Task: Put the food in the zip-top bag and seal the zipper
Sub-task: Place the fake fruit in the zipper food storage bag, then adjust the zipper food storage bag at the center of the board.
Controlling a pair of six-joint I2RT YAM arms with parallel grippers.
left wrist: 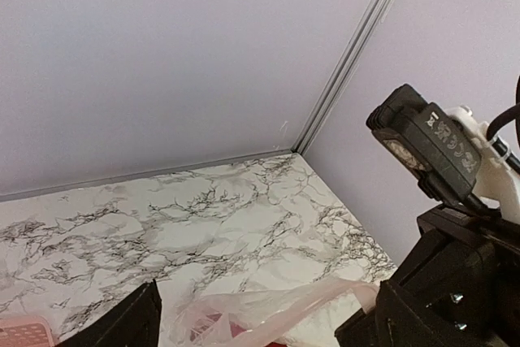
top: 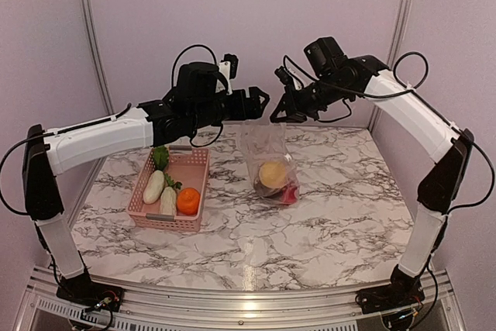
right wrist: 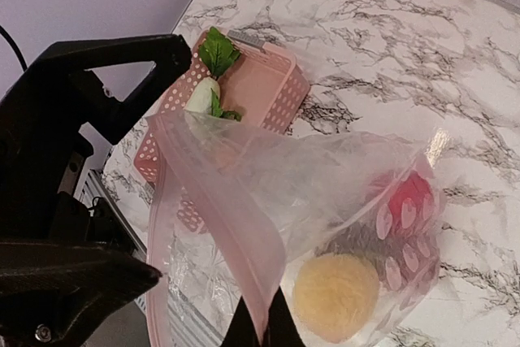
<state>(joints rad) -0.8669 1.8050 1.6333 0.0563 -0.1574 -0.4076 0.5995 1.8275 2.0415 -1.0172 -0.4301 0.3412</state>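
The zip-top bag (top: 267,153) hangs above the table, its mouth up. Inside lie a yellow fruit (top: 271,172), a red piece (top: 289,194) and a dark brown piece (top: 262,187). My right gripper (top: 277,112) is shut on the bag's mouth edge; in the right wrist view its fingertips (right wrist: 262,332) pinch the pinkish zipper strip (right wrist: 236,225) above the yellow fruit (right wrist: 335,297). My left gripper (top: 261,100) is open beside the bag's top. In the left wrist view its jaws (left wrist: 256,327) stand wide apart with the bag's mouth (left wrist: 268,308) between them, untouched.
The pink basket (top: 194,162) stands left of the bag with two white radishes (top: 153,186) and an orange (top: 188,201) in it. It also shows in the right wrist view (right wrist: 280,79). The back wall is close behind the grippers.
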